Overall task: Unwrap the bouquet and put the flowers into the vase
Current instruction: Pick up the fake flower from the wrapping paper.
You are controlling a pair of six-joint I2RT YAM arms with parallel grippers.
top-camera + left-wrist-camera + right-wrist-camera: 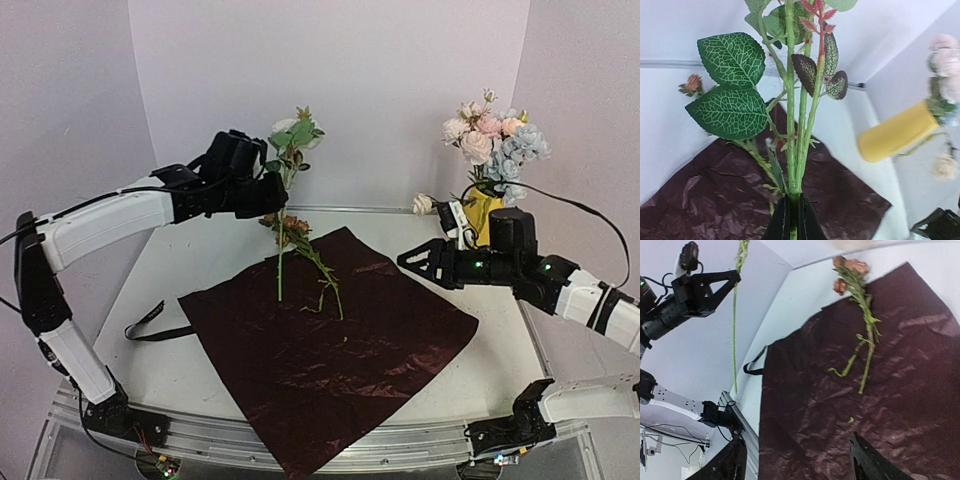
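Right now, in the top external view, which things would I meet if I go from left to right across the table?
Black ribbon → flower stems held upright in the shut left tool → open right tool → mustard-yellow vase.

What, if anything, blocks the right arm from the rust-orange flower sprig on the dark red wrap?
Probably yes: the right gripper is open and empty, the rust-orange sprig bare before it.
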